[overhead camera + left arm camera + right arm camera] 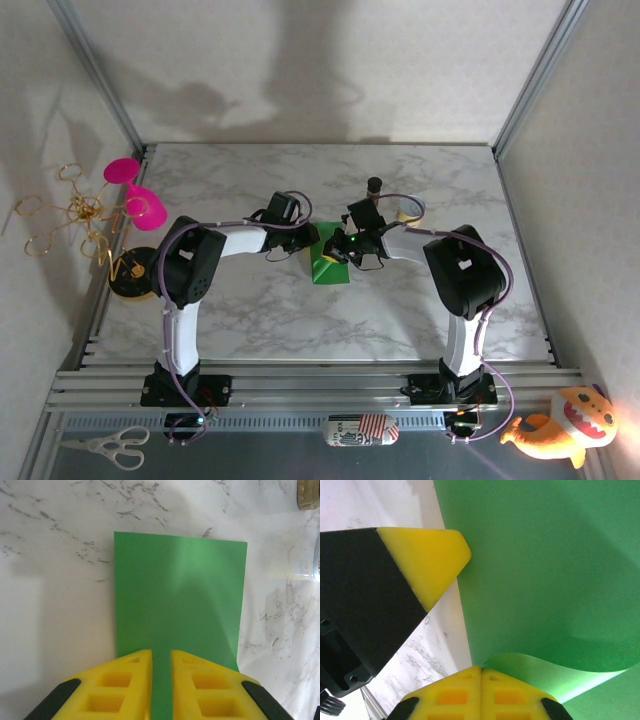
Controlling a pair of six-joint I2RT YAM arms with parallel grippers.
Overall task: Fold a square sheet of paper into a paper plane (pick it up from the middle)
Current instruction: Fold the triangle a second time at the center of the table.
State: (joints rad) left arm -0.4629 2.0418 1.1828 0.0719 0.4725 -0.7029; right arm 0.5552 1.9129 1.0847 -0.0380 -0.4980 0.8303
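Note:
The bright green sheet of paper [326,268] lies on the marble table between the two arms. In the left wrist view the sheet of paper [180,590] is a flat rectangle, not a paper plane shape. My left gripper [161,652] stands over its left edge, its yellow fingers a narrow gap apart with flat paper showing between them. My right gripper [481,668] is shut, and a curled flap of the sheet [555,677] rises from its tips over the flat part [545,565]. The left gripper's yellow fingertip [430,560] is beside the sheet's edge.
A yellow-white tape roll [408,208] and a small dark bottle [375,185] stand behind the right gripper. The tape roll [309,492] is beyond the sheet's far right corner. Pink cups [135,195] and a black disc [132,270] sit at the left edge.

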